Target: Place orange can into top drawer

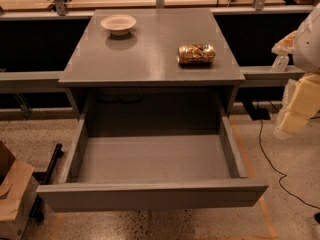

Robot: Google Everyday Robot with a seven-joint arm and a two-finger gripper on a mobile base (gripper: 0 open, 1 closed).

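Shiny orange can (196, 54) sideways; tool (294, 116) far rt.

One orange can (196, 54) and one cream bowl (118, 24) are counted on the single worktop (150, 61). One top drawer (150, 196) is seen, pulled out. One gripper (295, 111) is seen at the right edge, and one cardboard box (15, 194) at the lower left.

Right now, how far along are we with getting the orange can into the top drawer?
Done: the top drawer is pulled open and empty. In hand: nothing yet; the gripper sits at the right edge, apart from the cabinet. Left: the orange can lies on its side on the cabinet top, so pick and place remain.
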